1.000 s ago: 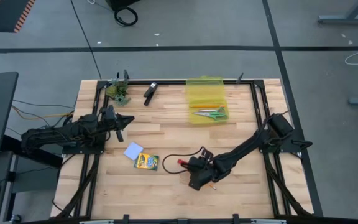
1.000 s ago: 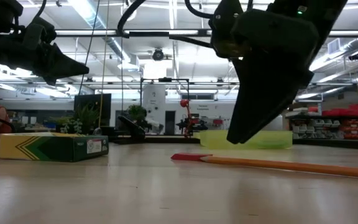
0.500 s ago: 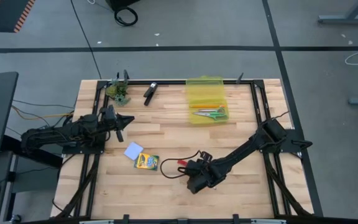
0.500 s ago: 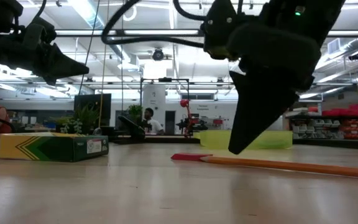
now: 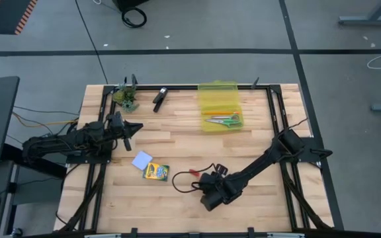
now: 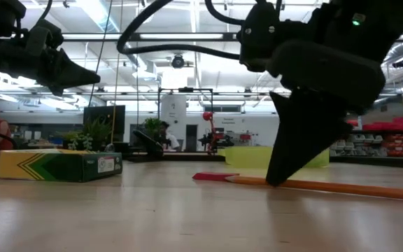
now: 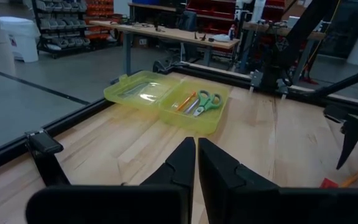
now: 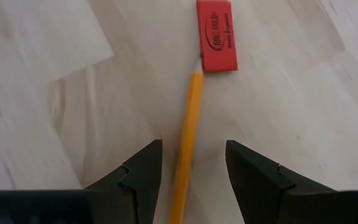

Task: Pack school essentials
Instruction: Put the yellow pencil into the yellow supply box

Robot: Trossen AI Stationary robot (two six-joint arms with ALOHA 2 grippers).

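Note:
An orange pencil [image 8: 191, 106] lies flat on the wooden table, its tip against a small red eraser [image 8: 216, 34]. My right gripper [image 8: 190, 155] is open and points down over the pencil, one finger on each side with a gap to each. In the low view its fingertips [image 6: 278, 178] reach down to the level of the pencil [image 6: 341, 187]. My left gripper [image 7: 196, 146] is shut and hangs above the table's left side [image 5: 127, 129]. The yellow-green crayon box [image 5: 156, 172] and the light-blue pad [image 5: 141, 160] lie flat between the arms.
An open yellow case [image 5: 220, 109] near the far edge holds green-handled scissors [image 7: 205, 101] and orange pencils. A black stapler [image 5: 160, 98] and a small green clump [image 5: 126, 98] lie at the far left. A black cable [image 5: 180, 180] loops beside the right gripper.
My right gripper has come down from above the pencil until its fingertips stand at the pencil's level, and it has shifted slightly toward the table's near edge. The pencil and the eraser have stayed where they were.

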